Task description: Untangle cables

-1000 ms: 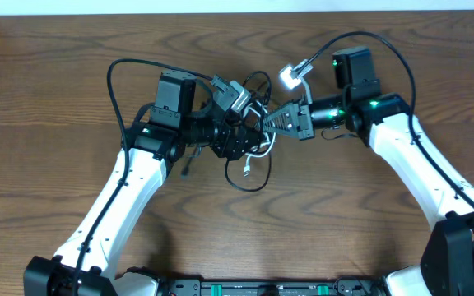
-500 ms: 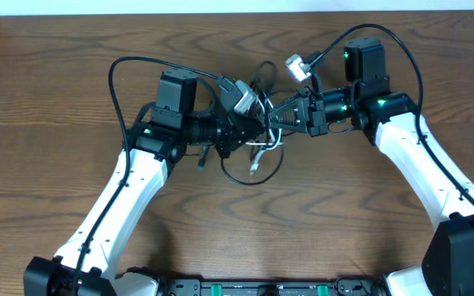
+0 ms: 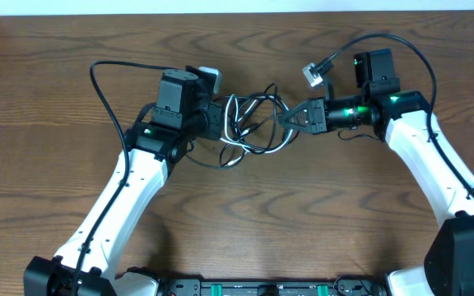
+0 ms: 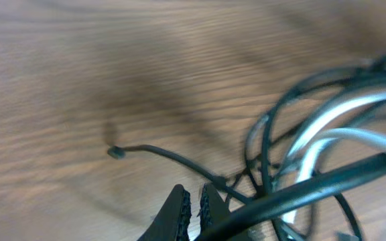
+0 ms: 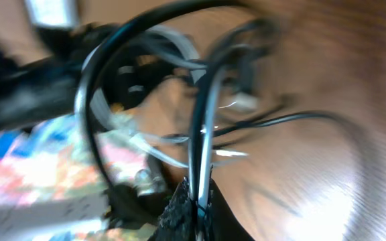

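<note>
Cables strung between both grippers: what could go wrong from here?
1. The cables are looped together between the shut left gripper and right gripper; pulling apart may cinch the knot tighter.
2. The white cable crosses the black loops, so a plug could snag.

No lettering, label, brand or number can be read in any view. The colourful patch (image 5: 25, 174) left of the cables (image 5: 203, 114) in the right wrist view is too blurred to make out.
</note>
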